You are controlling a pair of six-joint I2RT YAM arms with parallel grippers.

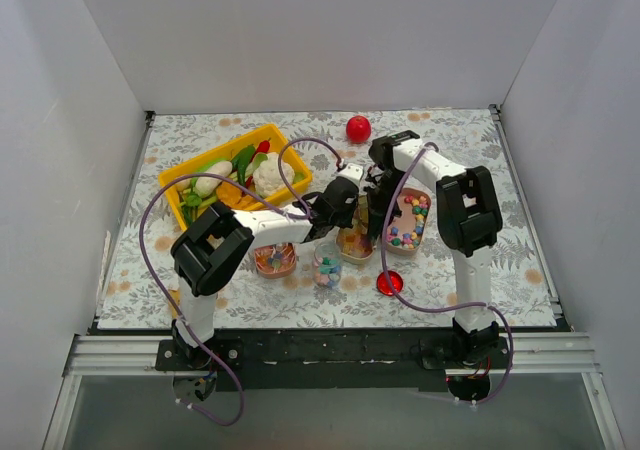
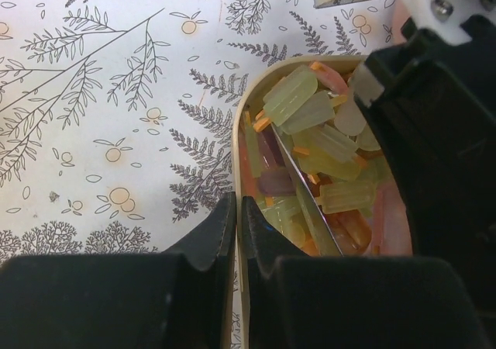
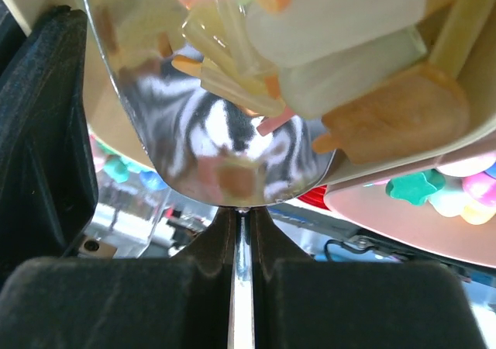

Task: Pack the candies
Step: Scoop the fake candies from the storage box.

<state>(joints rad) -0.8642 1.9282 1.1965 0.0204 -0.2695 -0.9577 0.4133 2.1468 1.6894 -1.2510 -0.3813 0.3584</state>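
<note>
Candies (image 2: 308,107) heaped in a beige oval dish (image 2: 235,136), with both arms at it.
Left gripper (image 2: 237,219) pinches the dish's rim between closed jaws. The right gripper (image 3: 242,226) clamps the thin handle of a metal scoop (image 3: 221,151), whose bowl lies among the pale green, yellow and orange lolly-shaped pieces. The dish sits on a floral cloth (image 2: 116,93).

Watching table (image 1: 450,135): leaf-and-flower print cover across whole surface. Far left, I see yellow tray (image 1: 212,154) sitting at angle. Far centre, red ball (image 1: 358,128) on its own, apart from tray. Middle cluster now: pink oval dish (image 1: 400,251) of candies (image 1: 408,220), beige oval dish (image 1: 352,250) just left of it. Toward near edge I count three: small clear cup (image 1: 327,270), brown bowl (image 1: 275,274) to its left, red disc (image 1: 389,283) to its right, flat on cover.
</note>
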